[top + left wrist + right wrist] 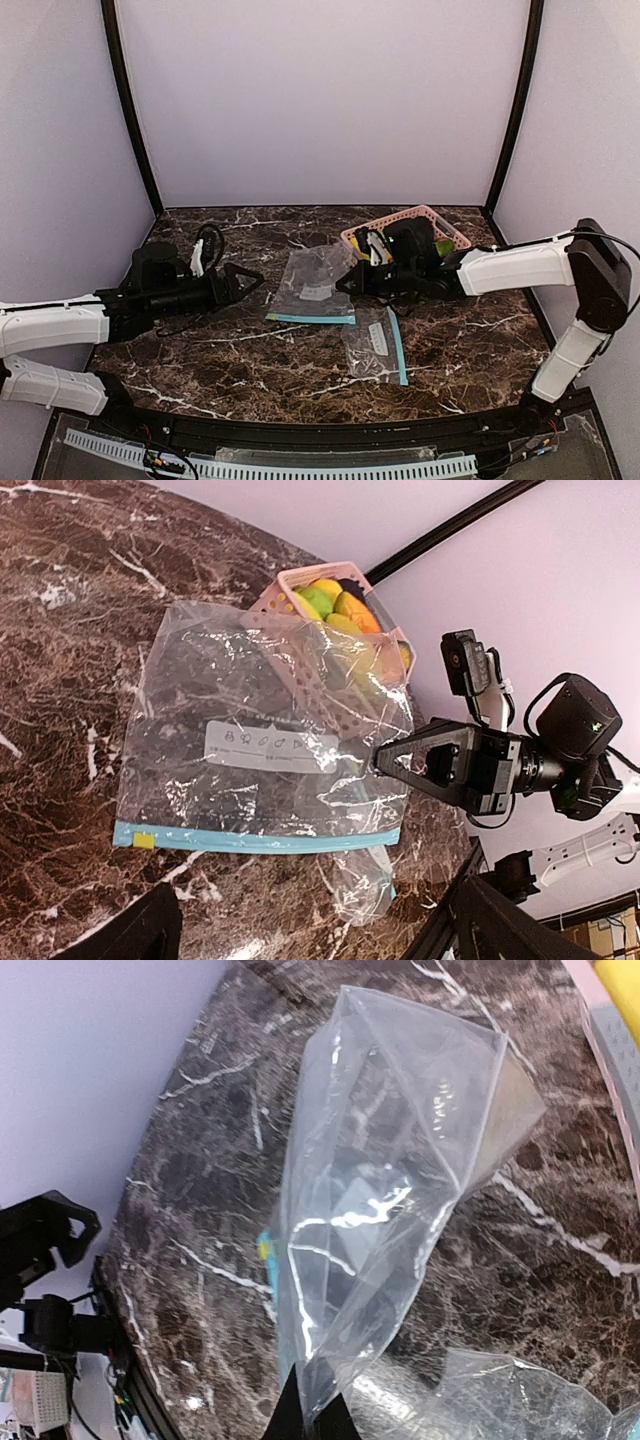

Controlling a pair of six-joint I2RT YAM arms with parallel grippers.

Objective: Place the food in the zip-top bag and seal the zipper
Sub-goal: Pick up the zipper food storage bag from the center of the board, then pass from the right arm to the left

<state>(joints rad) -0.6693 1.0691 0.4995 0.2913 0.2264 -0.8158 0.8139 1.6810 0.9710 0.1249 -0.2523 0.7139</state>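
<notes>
counter [470,340]: dark brown marble with white veins; pale lilac walls [320,100] on three sides, black posts [130,110] in the back corners.
food [330,600]: yellow, green and orange pieces in the pink basket [445,218], back right near the wall.
bag [312,285]: clear, blue zipper on its near side, mid-counter; right side tented up.
second bag [375,345]: flat, nearer the front, right of centre.
left claw [250,279]: wide, holding nothing, left of bag, apart.
right claw [348,284]: pinched on bag's right edge.
free room: bare marble front left and back left.

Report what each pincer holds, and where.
Right pincer pinches the clear zip-top bag by its side edge; left pincer is open, holding nothing.
</notes>
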